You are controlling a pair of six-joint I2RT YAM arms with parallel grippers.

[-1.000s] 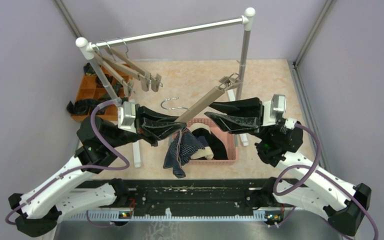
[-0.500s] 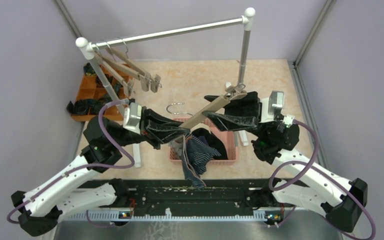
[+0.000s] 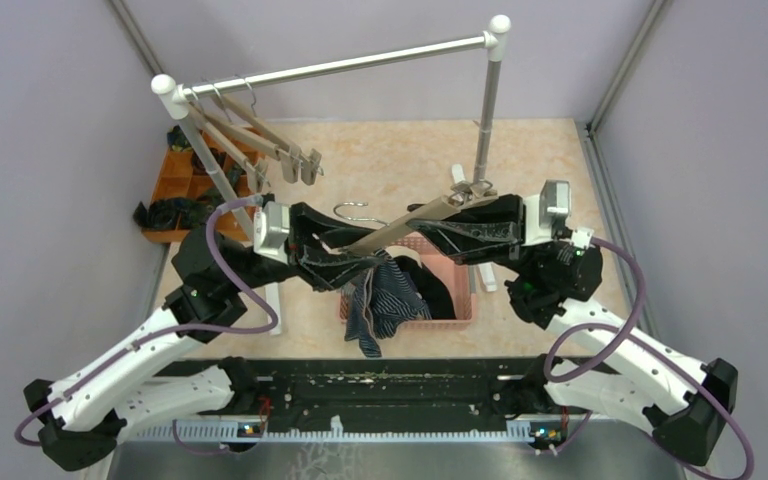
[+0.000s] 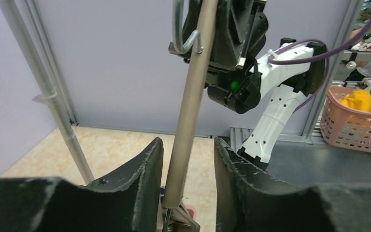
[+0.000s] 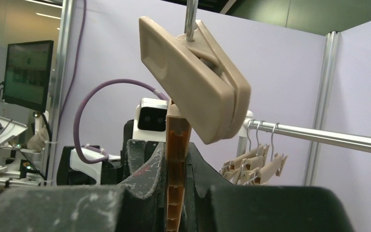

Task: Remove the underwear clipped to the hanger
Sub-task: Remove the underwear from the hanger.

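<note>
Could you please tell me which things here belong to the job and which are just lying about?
Job: striped underwear, hanger, left claw, right claw, pink basket.
Lying about: spare hangers, orange tray, rack rail.

Navy white-striped underwear (image 3: 385,300), beige hanger (image 3: 400,226)

Pale lilac partition walls (image 3: 50,150) close in the back and both sides, joined by grey metal corner posts (image 3: 621,65). A beige marbled worktop (image 3: 390,160) fills the middle of the top view. A silver metal clothes rail with white ball ends (image 3: 360,62) spans its upper part. The light is even.
</note>
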